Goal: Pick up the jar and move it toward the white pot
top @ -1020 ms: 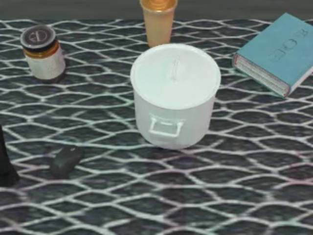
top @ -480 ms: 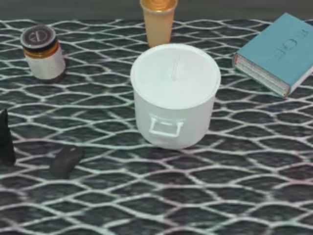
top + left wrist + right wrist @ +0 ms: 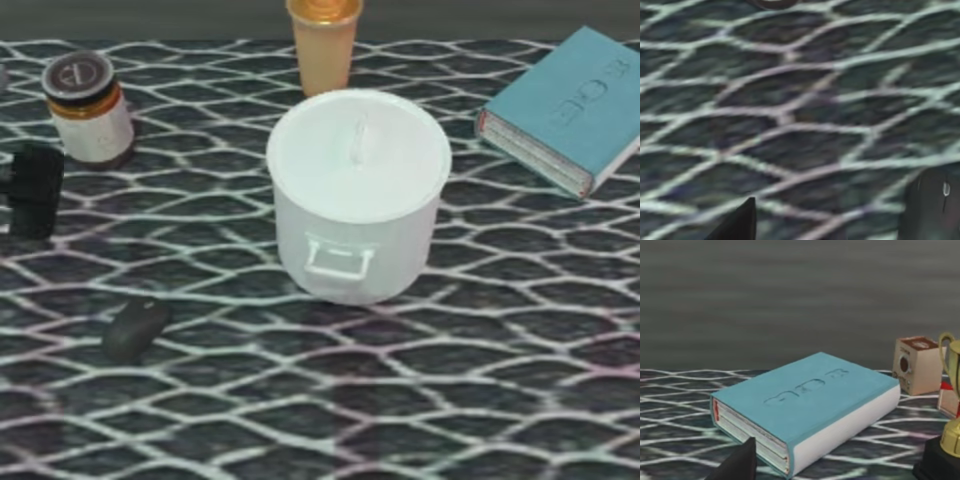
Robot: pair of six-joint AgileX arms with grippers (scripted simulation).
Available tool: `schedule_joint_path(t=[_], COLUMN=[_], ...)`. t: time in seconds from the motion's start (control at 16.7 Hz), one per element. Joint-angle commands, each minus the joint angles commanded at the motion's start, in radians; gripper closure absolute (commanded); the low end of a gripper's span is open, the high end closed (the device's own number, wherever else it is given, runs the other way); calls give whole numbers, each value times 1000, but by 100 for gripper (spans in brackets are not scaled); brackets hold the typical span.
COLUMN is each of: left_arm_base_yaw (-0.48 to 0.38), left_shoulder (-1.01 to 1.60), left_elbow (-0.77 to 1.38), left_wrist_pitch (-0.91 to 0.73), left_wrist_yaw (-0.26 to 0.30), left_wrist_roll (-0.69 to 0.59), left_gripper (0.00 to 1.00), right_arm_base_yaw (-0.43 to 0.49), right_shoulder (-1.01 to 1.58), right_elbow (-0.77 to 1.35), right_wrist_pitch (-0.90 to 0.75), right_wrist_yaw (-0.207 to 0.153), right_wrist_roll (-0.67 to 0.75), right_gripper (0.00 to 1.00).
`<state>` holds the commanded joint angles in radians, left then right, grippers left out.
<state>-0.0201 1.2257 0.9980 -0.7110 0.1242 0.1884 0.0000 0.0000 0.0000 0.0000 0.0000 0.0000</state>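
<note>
- Since half a second ago my left gripper (image 3: 32, 190) has travelled up the left edge of the table, from beside the mouse to a spot just below the jar (image 3: 88, 108); nothing else has shifted.
- I judge this to be the approach step: the jar stands upright at the far left of the table, untouched and apart from the gripper, well apart from the white pot (image 3: 357, 190) in the middle.
- Next I need to bring the left gripper the last bit up to the jar, set the fingers either side of its white-labelled body below the dark lid, close, lift, then carry it right toward the pot without clipping the orange cup (image 3: 323, 42) behind it.
- Whether the left jaws are spread or closed I cannot tell: from above the gripper is a dark lump cut by the frame edge, and the left wrist view shows only one dark fingertip (image 3: 739, 224) over the netted cloth.
- That wrist view also catches the black mouse (image 3: 930, 205) at its edge, and only a sliver of a dark round rim, likely the jar.
- My right arm is out of the top view, parked; its wrist camera looks at the teal book (image 3: 805, 407), a small box (image 3: 916, 364) and a gold trophy (image 3: 949, 435) cut off at the edge, its jaws not readable.
</note>
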Motion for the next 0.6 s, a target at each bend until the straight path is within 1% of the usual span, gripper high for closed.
schedule_joint_path(t=[0.3,0.6], left_arm_base_yaw=[5,15], left_shoulder=[519,938], left_elbow=[449,908], left_wrist_pitch=[-266,-452], left_wrist_yaw=[23,29], left_wrist_roll=[86,167], left_gripper=[0,0], right_arm_base_yaw=[0,0], right_shoulder=[0,0], right_elbow=[0,0], right_wrist_pitch=[0,0], right_wrist_yaw=[0,0], right_wrist_roll=[0,0], right_gripper=[0,0])
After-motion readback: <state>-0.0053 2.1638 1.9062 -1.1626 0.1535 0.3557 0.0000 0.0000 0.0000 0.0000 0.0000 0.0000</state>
